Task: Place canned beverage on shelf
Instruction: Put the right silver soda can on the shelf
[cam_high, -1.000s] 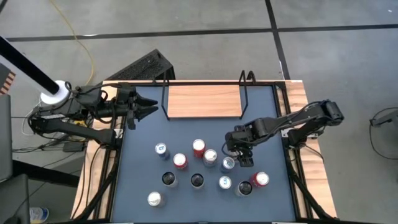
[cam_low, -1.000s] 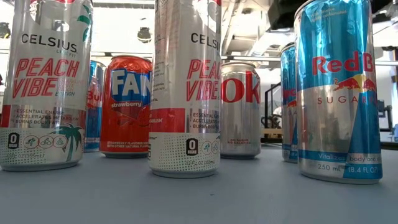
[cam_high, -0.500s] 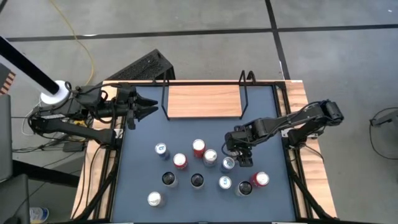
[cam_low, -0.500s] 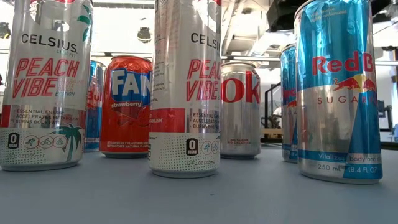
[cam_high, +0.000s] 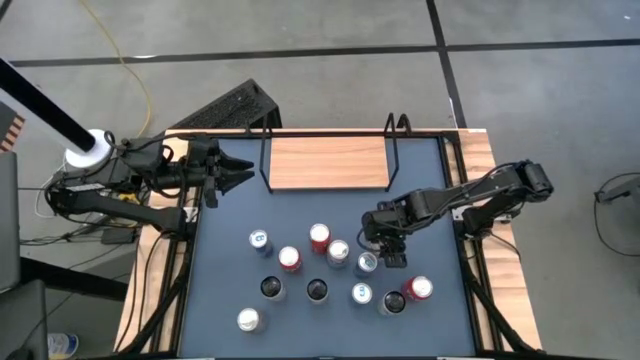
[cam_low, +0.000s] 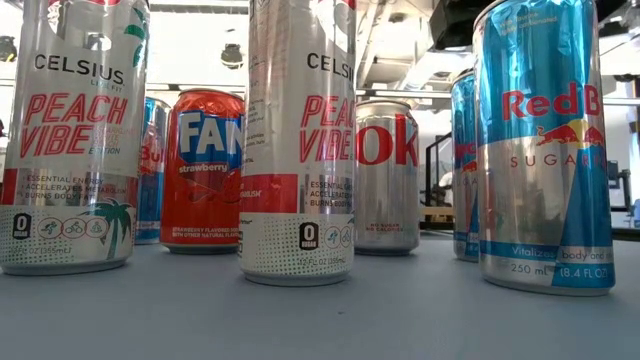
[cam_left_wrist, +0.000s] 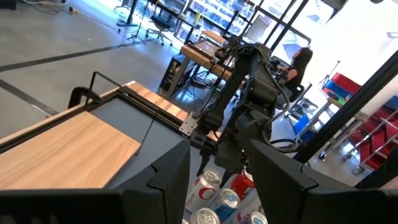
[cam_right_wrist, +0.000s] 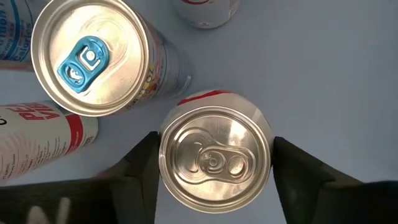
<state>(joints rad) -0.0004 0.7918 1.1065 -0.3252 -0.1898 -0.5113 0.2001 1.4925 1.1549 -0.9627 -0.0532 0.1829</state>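
Directly under the right gripper (cam_right_wrist: 214, 155) stands the can (cam_right_wrist: 214, 158), upright among the cluster, fingers closing on either side of it, not yet gripping it. The shelf (cam_high: 325, 162) lies at eleven o'clock. Left gripper (cam_high: 240, 172), partly spread, waits at the shelf's nine o'clock.

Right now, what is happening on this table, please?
The right hand is lowered over a silver-topped can, one finger on each side of it, among about ten standing cans. The jaws look close to the can, but a firm grip is not certain. The wooden shelf holds no can yet. The left hand waits beside the shelf.
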